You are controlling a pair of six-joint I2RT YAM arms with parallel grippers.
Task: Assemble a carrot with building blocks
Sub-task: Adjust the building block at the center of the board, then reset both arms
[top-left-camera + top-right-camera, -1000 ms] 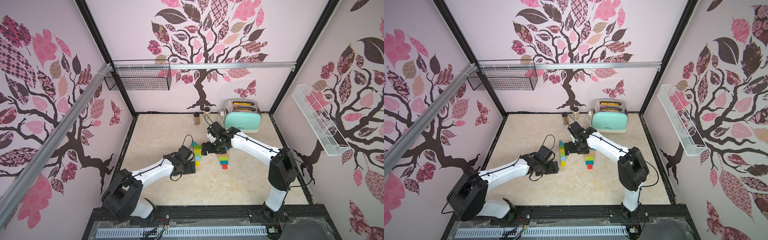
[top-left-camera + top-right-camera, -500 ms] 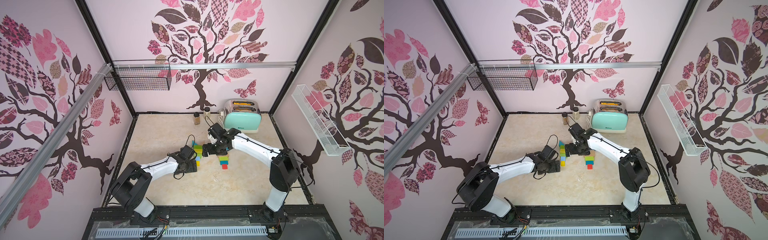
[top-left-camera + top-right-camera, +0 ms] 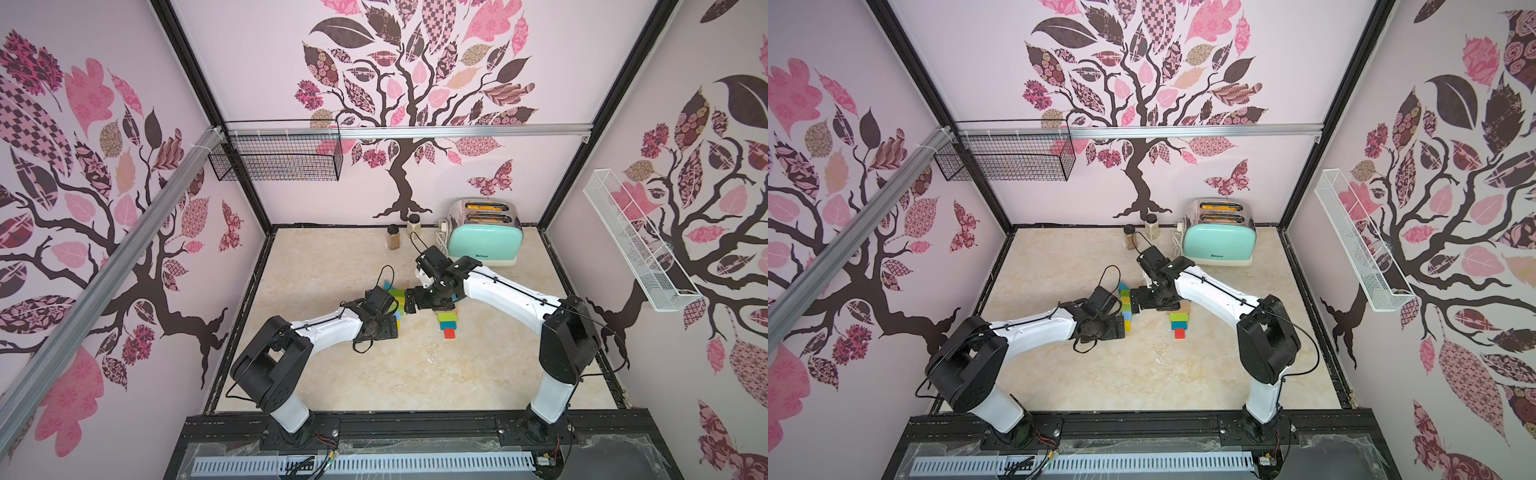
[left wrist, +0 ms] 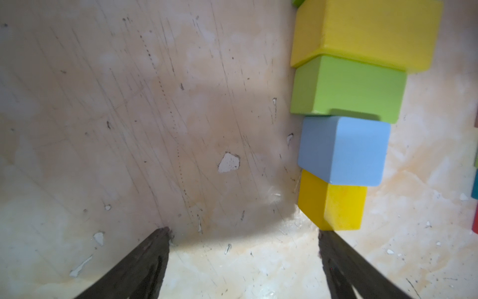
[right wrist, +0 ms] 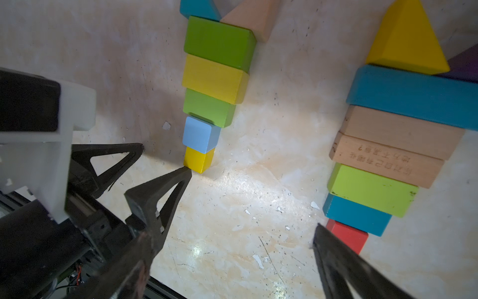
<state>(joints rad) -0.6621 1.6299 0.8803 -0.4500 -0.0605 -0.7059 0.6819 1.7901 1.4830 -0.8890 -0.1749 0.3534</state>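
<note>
Two tapered block columns (image 3: 1125, 305) laid, nothing held

Left arm (image 3: 328, 328) has edged in. Its jaws stand wide, one tip at the yellow cube (image 4: 333, 204) ending the green-yellow column (image 5: 214, 77), mid-tabletop (image 3: 332, 257). Right jaws are wide open over the gap beside the teal-wood column (image 5: 393, 134). Reads as final nudging, carrot nearly done.

The toaster (image 3: 484, 245) is mint, the tabletop (image 3: 415, 374) marbled beige, one cube (image 4: 333, 207) yellow.

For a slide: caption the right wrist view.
Open left gripper beside the yellow cube ending a tapered block row; second row alongside.
</note>
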